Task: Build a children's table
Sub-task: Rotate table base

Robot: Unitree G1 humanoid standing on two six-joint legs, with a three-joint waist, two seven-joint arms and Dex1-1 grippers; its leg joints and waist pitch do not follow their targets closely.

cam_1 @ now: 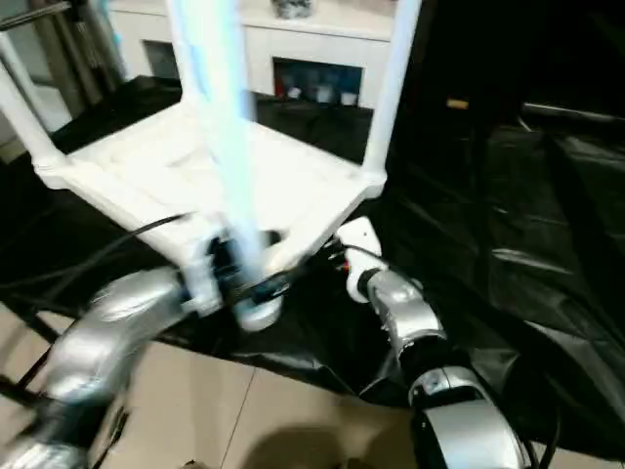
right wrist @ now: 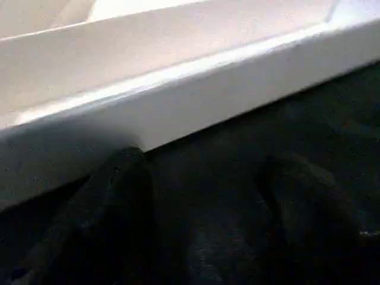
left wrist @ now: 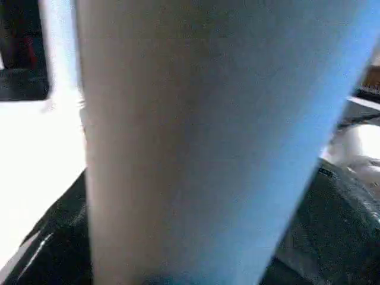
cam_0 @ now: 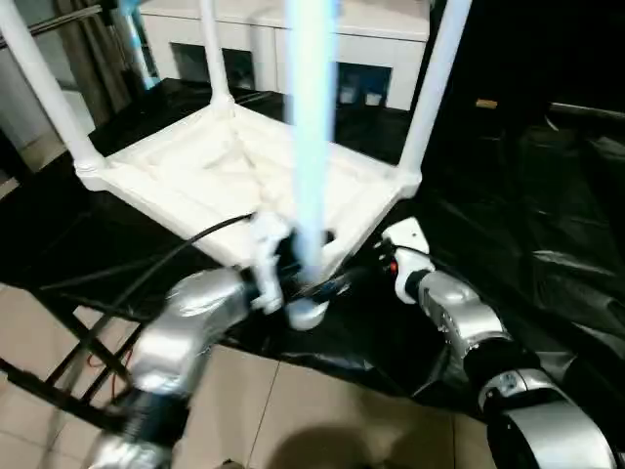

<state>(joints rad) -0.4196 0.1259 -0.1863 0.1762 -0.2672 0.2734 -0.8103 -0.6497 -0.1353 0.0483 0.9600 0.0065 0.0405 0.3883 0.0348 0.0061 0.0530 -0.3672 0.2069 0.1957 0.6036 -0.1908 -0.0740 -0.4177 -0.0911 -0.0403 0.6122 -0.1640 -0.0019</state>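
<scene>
The white tabletop of the children's table lies upside down on a black sheet, ribbed side up. Three white legs stand in its corner sockets: one at the left, one at the back, one at the right. A fourth leg is upright at the near corner, its lower end just off the tabletop's edge. My left gripper is shut on this leg near its base, and the leg looms close in the left wrist view. My right gripper is open, its dark fingers at the tabletop's rim.
A white cabinet with glass-fronted compartments stands behind the table. The black sheet spreads wide to the right. A black cable runs along my left forearm. Tiled floor lies below the near edge.
</scene>
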